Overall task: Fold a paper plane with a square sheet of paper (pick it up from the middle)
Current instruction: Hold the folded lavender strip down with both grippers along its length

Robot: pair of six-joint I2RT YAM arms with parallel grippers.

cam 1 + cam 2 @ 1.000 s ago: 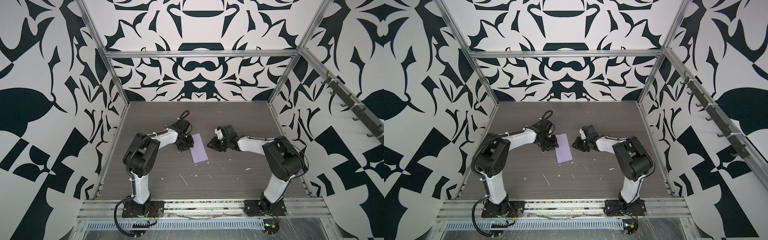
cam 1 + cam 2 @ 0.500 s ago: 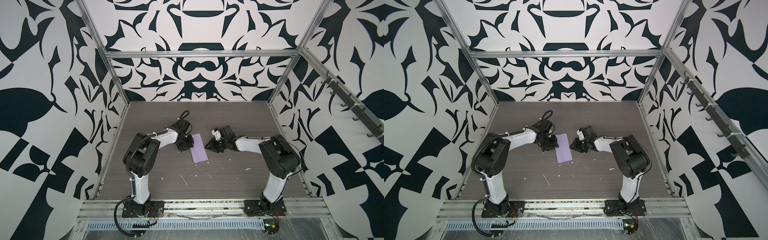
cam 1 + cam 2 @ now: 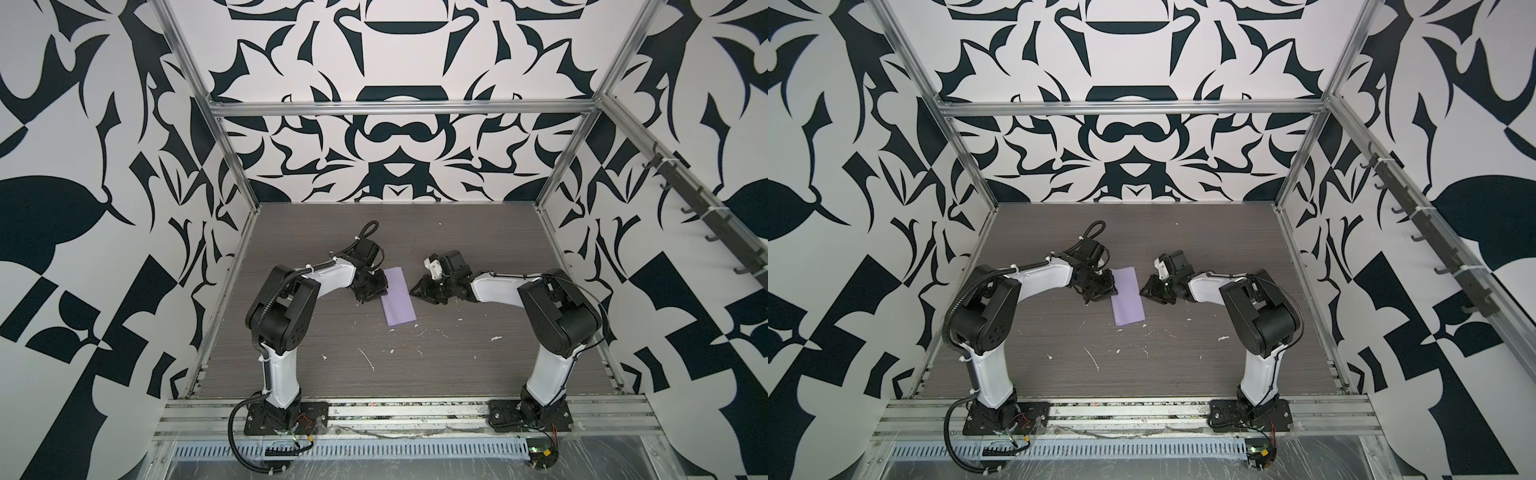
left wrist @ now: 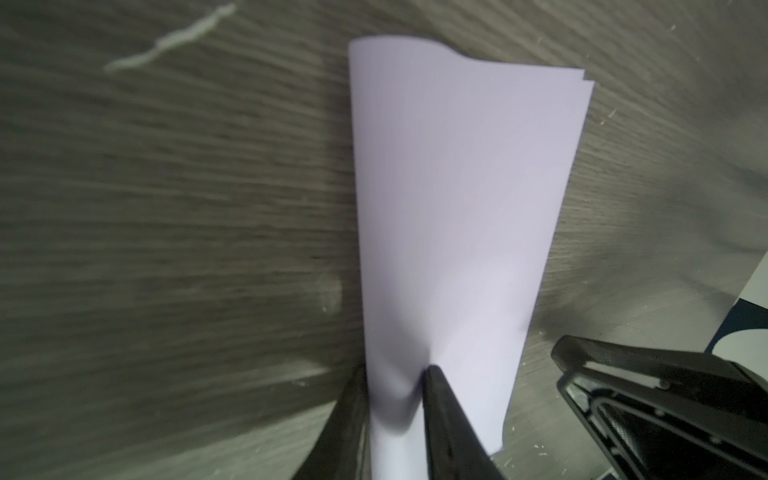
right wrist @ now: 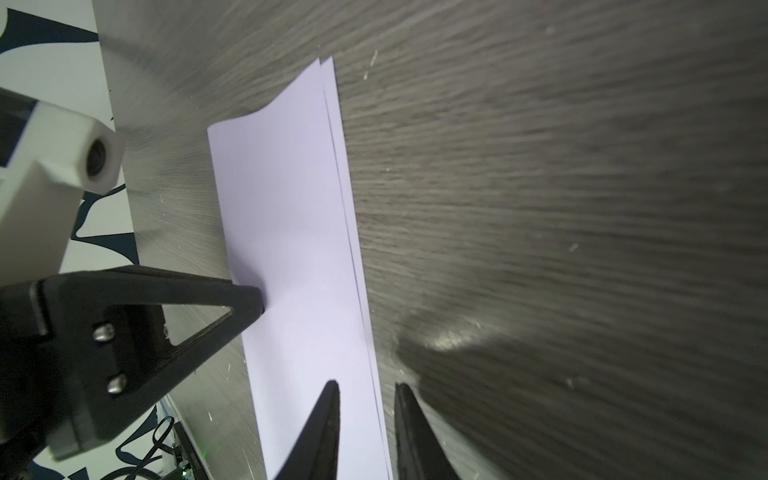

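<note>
Sheet (image 3: 398, 297): lilac paper, folded in half into a narrow strip.
Pose: flat on table (image 3: 457, 232), one short end wavy.

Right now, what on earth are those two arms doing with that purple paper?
It's early in a paper-folding job. The square sheet of paper lies folded in half on the table. The left tool has its fingers either side of the folded edge, though a firm pinch is unclear. The right tool straddles the loose edges, jaws apart. No slanted folds show yet.
</note>
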